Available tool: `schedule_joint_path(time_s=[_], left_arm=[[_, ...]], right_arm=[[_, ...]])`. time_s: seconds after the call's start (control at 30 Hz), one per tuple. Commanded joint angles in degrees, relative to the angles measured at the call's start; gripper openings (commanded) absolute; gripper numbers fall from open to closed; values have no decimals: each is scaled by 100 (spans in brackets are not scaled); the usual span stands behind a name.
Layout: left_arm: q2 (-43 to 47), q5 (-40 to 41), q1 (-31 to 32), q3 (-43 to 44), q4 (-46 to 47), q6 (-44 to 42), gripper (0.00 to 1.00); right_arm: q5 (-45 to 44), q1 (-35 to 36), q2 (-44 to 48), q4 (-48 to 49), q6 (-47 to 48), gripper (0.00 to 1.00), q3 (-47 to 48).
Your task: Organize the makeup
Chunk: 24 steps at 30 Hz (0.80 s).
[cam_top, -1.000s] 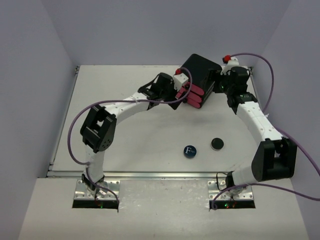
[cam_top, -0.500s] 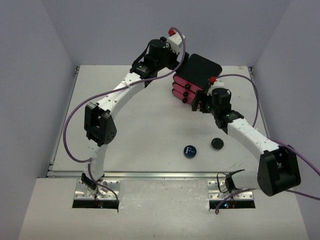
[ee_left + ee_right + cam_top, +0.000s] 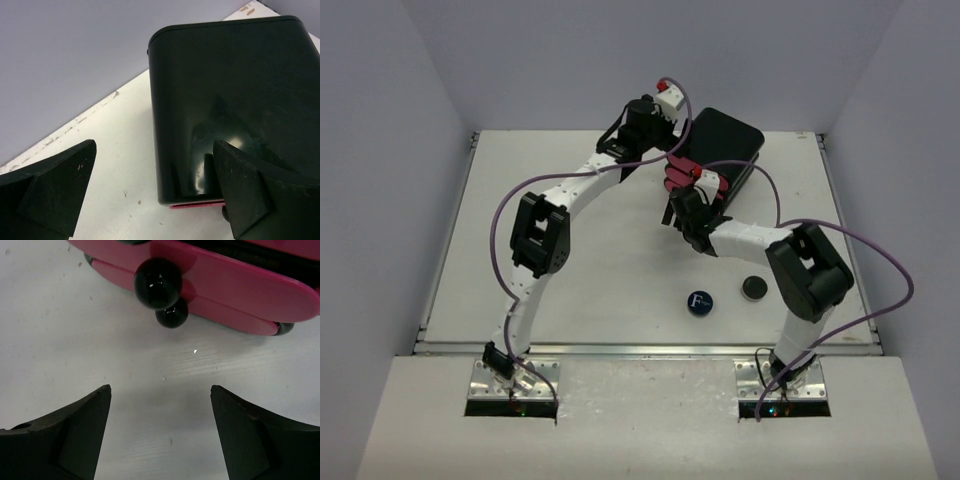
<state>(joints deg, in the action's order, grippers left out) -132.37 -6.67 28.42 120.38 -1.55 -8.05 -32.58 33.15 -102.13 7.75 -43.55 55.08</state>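
Observation:
A round blue compact (image 3: pixel 700 302) with a white "F" and a small round black compact (image 3: pixel 753 288) lie on the table in front of the black box (image 3: pixel 725 140) with pink drawers. My left gripper (image 3: pixel 675 132) is open at the box's back-left corner. In the left wrist view (image 3: pixel 154 150) its right finger (image 3: pixel 260 195) overlaps the glossy box top (image 3: pixel 235 90). My right gripper (image 3: pixel 682 202) is open and empty just in front of the pink drawers (image 3: pixel 235 290) and their black knobs (image 3: pixel 159 283); it shows in the right wrist view (image 3: pixel 160 390). Palettes and pencils are out of view.
The white table (image 3: pixel 570 260) is walled by grey panels on the left, back and right. Purple cables loop over both arms. The right arm's elbow (image 3: pixel 808 272) hangs beside the black compact.
My left gripper rose from the drawer fronts to the box's back-left corner. My right arm swung from the box's right side round to the drawer fronts, its elbow folding inward.

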Motion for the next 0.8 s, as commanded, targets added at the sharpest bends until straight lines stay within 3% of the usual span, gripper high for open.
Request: schedule_joint_path(time_s=[0.0,0.43,0.77], left_arm=[[33,-65,-32,127,802,70,100],[64,26,-38,-227,1044,58,100],[215,43,-33,-484,1178,20,99]], right_arm=[[-968,-7,-535,113,-385,80,778],[-2034,-10,-1759,-1556,-1674,72,2402],[-2270,-135,-2071,-1511,-1559,67,2578]])
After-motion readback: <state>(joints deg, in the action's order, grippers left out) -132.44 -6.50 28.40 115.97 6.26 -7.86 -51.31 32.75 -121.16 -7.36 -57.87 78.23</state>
